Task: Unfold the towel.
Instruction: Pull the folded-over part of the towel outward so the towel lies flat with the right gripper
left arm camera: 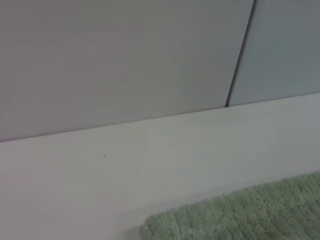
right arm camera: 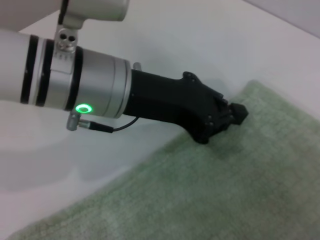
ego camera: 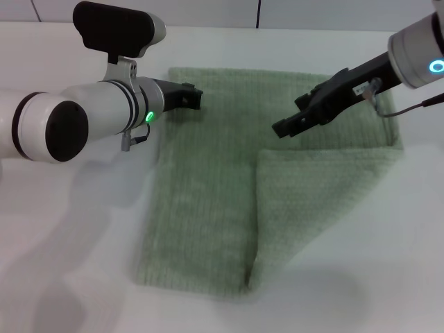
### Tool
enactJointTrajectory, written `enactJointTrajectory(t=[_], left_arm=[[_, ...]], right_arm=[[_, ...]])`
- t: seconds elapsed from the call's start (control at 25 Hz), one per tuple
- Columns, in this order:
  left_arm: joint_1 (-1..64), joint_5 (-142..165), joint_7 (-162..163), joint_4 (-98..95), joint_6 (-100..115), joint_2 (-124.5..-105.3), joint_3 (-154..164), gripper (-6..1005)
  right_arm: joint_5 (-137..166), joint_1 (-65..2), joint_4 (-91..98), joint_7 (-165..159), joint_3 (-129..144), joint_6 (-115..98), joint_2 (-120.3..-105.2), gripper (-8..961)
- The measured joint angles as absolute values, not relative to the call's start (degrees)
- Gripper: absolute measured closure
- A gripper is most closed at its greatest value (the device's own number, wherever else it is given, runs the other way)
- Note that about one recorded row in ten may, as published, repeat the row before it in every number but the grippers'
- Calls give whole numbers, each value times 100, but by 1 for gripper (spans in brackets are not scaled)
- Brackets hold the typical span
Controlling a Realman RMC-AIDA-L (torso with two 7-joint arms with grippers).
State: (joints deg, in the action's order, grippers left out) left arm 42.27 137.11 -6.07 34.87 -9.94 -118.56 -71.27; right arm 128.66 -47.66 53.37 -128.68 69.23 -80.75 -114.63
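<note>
Towel (ego camera: 208, 208): flat on table (ego camera: 69, 263), right part folded over, fold crease running diagonally along the near right edge, so unfolding apparently unfinished. Left gripper (ego camera: 194, 97): over far-left corner, seemingly closed, holding nothing. Right gripper (ego camera: 288, 126): above far-right area, empty, open; likely poised for the flap.

Overhead head view; close wrist views

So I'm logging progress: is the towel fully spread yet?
Not fully. The towel lies mostly flat, but its near right part is doubled over, with a visible fold edge. Neither gripper holds it.
</note>
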Motion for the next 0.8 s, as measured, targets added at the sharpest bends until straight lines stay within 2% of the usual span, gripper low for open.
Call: enactJointTrajectory(t=[0.8], left_arm=[[4271,13711,-606,3341,-1010,-11863,-7083,1001]], right_arm=[[13327,-5068,4830,-12764,6916,-7878,-11734,147]])
